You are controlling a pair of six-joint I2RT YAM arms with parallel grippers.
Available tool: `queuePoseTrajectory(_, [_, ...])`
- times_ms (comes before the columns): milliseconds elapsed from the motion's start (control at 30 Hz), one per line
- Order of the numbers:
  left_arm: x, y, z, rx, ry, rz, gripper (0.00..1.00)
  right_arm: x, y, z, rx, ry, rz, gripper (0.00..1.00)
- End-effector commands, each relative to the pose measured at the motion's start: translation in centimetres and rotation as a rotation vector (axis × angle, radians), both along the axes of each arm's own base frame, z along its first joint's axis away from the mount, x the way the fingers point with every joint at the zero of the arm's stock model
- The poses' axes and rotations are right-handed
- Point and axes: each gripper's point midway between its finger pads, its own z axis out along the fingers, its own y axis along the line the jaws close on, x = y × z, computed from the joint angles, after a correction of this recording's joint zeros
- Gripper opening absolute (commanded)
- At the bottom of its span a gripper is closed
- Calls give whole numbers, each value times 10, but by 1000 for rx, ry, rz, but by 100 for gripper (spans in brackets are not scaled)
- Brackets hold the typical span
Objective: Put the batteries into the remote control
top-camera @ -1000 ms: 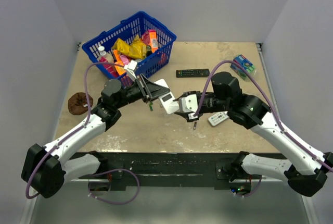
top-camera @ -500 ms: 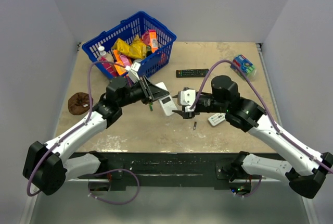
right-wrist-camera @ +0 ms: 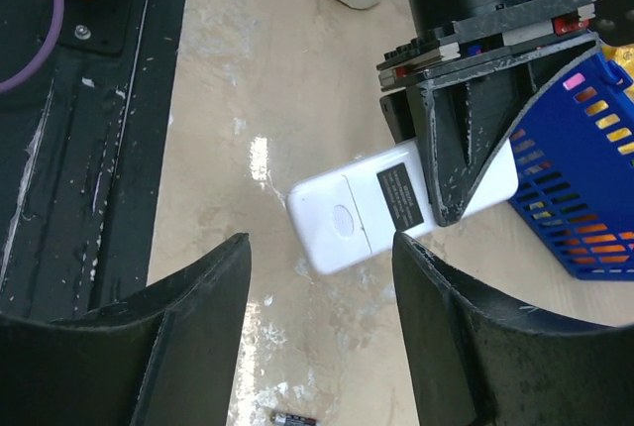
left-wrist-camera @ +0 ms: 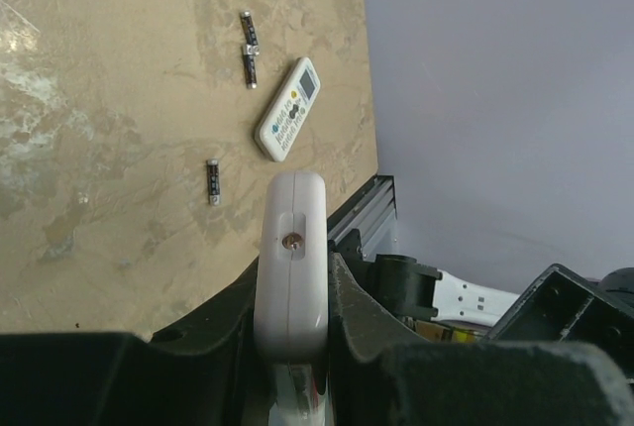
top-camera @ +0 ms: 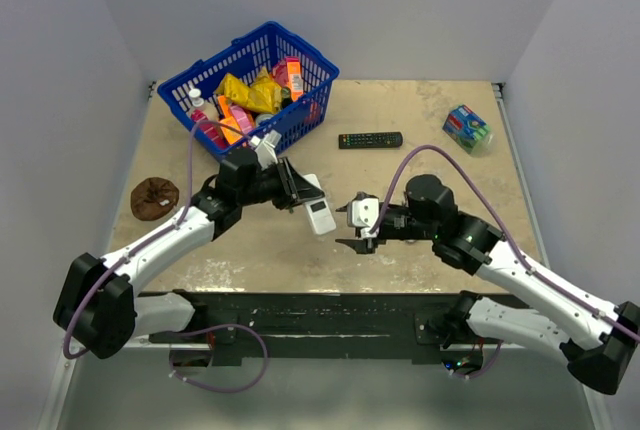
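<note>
Top camera is looking down from high behind the near edge, taking in the whole table (top-camera: 430, 110) from far. Left wrist camera is sitting tight behind its fingers (left-wrist-camera: 362, 312), peering along the remote control (left-wrist-camera: 292, 258) toward the table's near edge. Right wrist camera is looking close between its fingers (right-wrist-camera: 198, 317) at that same remote, shared by all three views.

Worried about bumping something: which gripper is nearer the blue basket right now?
Left. The left gripper, shut on the white remote, sits just in front of the basket; the right gripper, open, hangs beyond the remote, farther from the basket.
</note>
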Motion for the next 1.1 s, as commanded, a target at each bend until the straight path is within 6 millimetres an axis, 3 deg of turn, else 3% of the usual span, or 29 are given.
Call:
queuePoseTrajectory(0, [2,-12,42,-112,-67,-50,0,5,8,5,18,-103,22,62])
queuePoseTrajectory(233, [1,-13,52,-133,-70,-57,0,21,16,-12,-30,-167,-6,62])
queuePoseTrajectory(867, [-12,-24,64,-148,-84,-116,0,54,30,-17,-14,-207,-135,60])
queuePoseTrajectory(1033, [-16,-22,52,-82,-88,-122,0,52,36,-17,-17,-165,-118,60])
queuePoseTrajectory(1067, [-8,-19,49,-49,-102,-85,0,43,36,-19,-29,-136,-75,61])
